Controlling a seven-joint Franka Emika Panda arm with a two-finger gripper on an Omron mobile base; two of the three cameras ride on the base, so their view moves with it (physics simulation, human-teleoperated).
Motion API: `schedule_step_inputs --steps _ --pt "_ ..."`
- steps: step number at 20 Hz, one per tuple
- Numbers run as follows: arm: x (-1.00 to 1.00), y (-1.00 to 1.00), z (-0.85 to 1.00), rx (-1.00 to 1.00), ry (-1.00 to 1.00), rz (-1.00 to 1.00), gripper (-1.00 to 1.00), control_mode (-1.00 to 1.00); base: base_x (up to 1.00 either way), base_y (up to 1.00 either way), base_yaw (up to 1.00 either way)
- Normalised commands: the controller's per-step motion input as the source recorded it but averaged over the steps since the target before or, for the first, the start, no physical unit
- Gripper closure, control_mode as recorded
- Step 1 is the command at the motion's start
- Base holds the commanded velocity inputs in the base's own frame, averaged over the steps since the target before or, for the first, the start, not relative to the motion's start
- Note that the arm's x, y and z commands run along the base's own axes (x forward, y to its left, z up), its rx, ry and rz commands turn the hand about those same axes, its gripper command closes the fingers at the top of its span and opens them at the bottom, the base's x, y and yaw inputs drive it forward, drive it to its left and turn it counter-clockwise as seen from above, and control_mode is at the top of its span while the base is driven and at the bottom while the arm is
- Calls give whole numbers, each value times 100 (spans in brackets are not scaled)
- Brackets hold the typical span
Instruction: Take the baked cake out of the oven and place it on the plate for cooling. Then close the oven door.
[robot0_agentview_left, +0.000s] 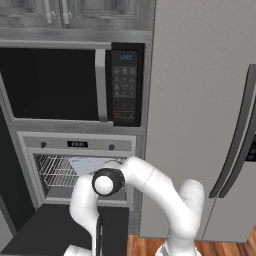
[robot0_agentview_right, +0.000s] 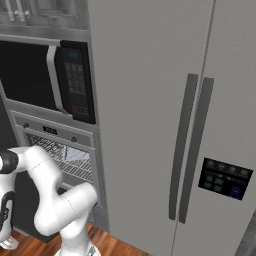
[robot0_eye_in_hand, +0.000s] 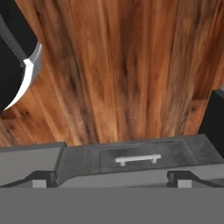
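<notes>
Hanging flat and dark at the lower left, the oven door (robot0_agentview_left: 45, 230) lies dropped open below the steel-framed oven (robot0_agentview_left: 80, 167), whose thin wire racks (robot0_agentview_left: 57, 171) show in the cavity. Above sits a black-windowed microwave (robot0_agentview_left: 70, 82) with keypad. Rightward stands a smooth grey refrigerator (robot0_agentview_right: 165, 125). In the hand view, the gripper (robot0_eye_in_hand: 111, 177) is spread wide, empty, over wood-grain floor (robot0_eye_in_hand: 118, 65).

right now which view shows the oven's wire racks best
The left base view: it looks straight into the open oven, where the wire racks show beside the arm's elbow. The right base view shows the racks at a slant, partly behind the arm. The hand view looks down at wooden floor.
</notes>
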Motion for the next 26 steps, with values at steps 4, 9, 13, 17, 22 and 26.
schedule_step_inputs --steps 4,9,13,17,22,26 --pt "36 10 -34 0 -12 2 -100 -100 0 0 0" --pt "37 17 -35 0 -15 3 -100 -100 0 0 0" --pt "24 23 -29 0 -11 3 -100 -100 0 0 0" --pt "28 18 -26 -1 -8 2 -100 -100 0 0 0" --pt "16 23 -43 -2 -1 0 -100 -100 0 0 0" --pt "4 34 -42 0 0 1 -100 -100 0 0 0"
